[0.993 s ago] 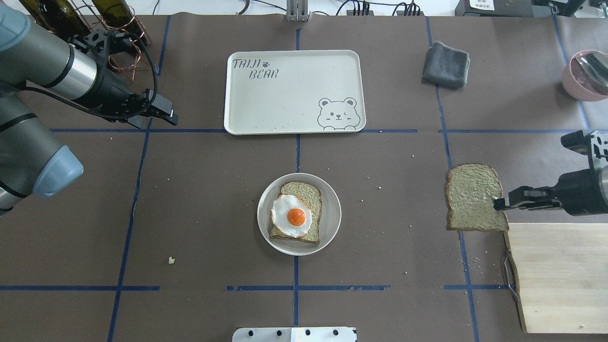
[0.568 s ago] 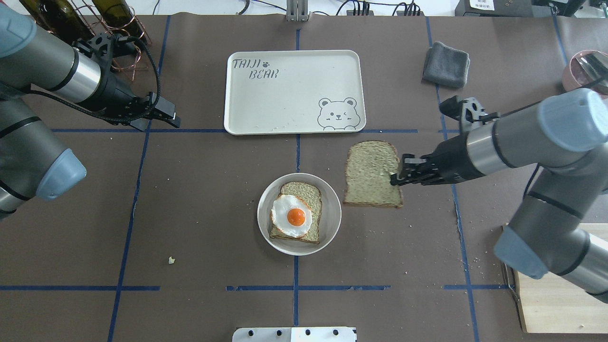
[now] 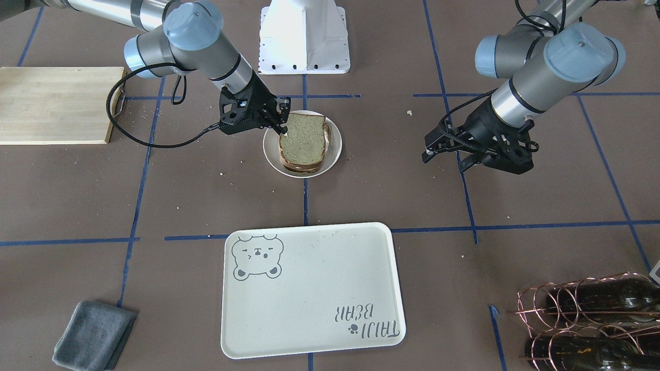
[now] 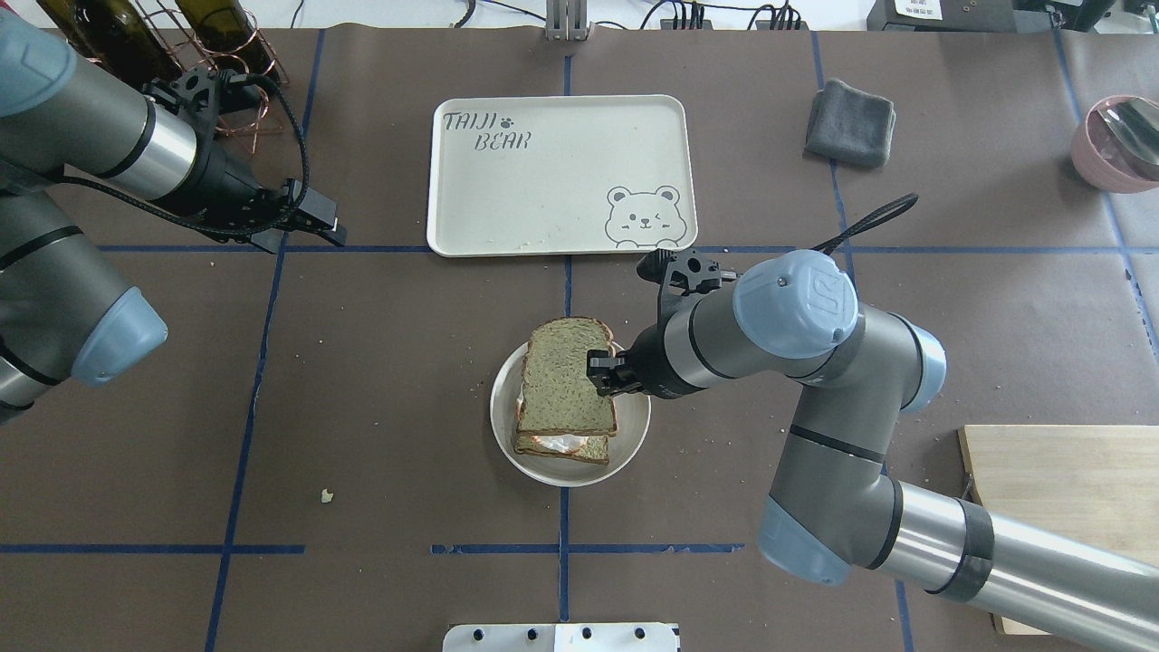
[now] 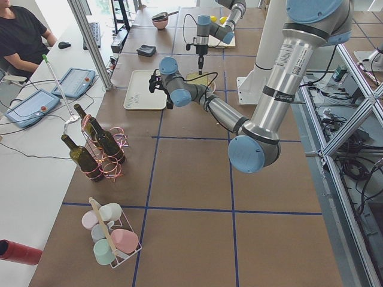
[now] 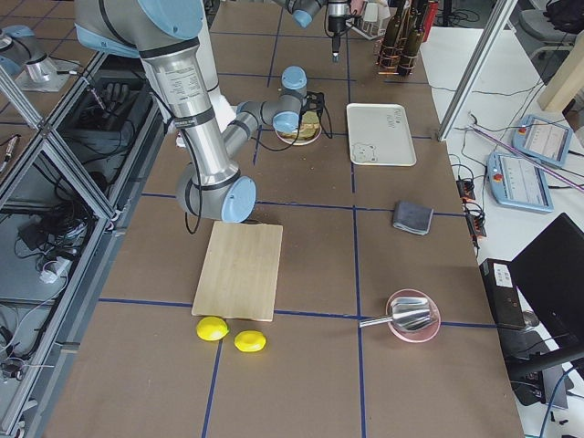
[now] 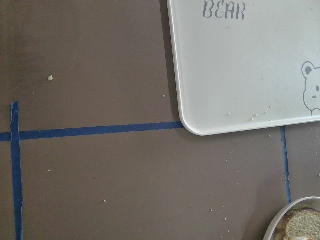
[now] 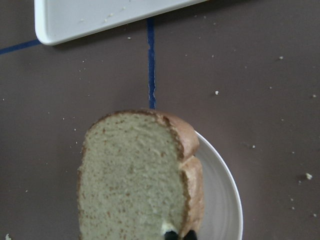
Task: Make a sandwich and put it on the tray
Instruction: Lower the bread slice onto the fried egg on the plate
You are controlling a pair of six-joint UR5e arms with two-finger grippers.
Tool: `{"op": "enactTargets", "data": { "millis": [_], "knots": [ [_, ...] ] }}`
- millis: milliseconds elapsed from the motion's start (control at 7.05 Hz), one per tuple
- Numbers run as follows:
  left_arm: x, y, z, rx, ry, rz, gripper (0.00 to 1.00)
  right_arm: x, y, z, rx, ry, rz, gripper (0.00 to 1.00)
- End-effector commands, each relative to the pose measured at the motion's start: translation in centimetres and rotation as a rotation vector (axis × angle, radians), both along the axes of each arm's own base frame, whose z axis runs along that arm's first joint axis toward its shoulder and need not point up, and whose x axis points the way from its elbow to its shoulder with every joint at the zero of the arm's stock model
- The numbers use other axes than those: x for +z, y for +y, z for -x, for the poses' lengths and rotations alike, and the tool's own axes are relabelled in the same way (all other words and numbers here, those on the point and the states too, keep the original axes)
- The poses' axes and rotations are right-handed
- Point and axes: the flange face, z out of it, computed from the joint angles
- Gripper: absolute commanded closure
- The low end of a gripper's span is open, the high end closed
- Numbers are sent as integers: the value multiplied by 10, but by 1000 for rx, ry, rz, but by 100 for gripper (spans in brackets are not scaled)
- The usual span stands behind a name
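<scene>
A small white plate [image 4: 636, 426] at the table's middle holds a bread slice [image 4: 579, 449] with a fried egg [image 4: 560, 441] on it; only the egg's white edge shows. My right gripper [image 4: 599, 372] is shut on the right edge of the second bread slice [image 4: 560, 376] and holds it flat over the egg, shifted a little toward the tray. I cannot tell whether it touches the egg. It also shows in the right wrist view [image 8: 130, 180]. The cream bear tray [image 4: 561, 172] lies beyond the plate with nothing on it. My left gripper [image 4: 308, 226] is open, hovering left of the tray.
A grey cloth [image 4: 851, 122] lies right of the tray. A wooden cutting board [image 4: 1059, 507] is at the near right and a pink bowl [image 4: 1118, 140] at the far right. Wine bottles in a copper rack [image 4: 181, 36] stand at the far left.
My right arm has carried the bread slice leftward from beside the cutting board to over the plate, where it now covers the egg. My left arm has barely moved.
</scene>
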Motion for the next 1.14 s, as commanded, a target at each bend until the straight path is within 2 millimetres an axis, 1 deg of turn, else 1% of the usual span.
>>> {"op": "enactTargets", "data": {
  "millis": [0,142,284,426,568,709,851,993],
  "knots": [
    [0,0,0,0,0,0,0,8,7,21,-16,21,5,100],
    [1,0,-1,2,-1,1,0,10,8,24,-14,28,5,100],
    [1,0,-2,2,-2,2,0,10,8,24,-13,29,4,1],
    [0,4,-13,20,-2,2,0,2,-1,12,-3,16,4,0],
    [-2,9,-22,30,-3,-3,0,-7,-14,-7,4,8,15,0],
    [-10,17,-40,27,1,24,0,-19,-35,-41,-2,-9,43,0],
    [-32,27,-64,-8,6,26,0,-25,-57,-75,11,-18,68,0],
    [-37,46,-89,-15,5,62,4,-16,-85,-111,52,27,105,0]
  ]
}}
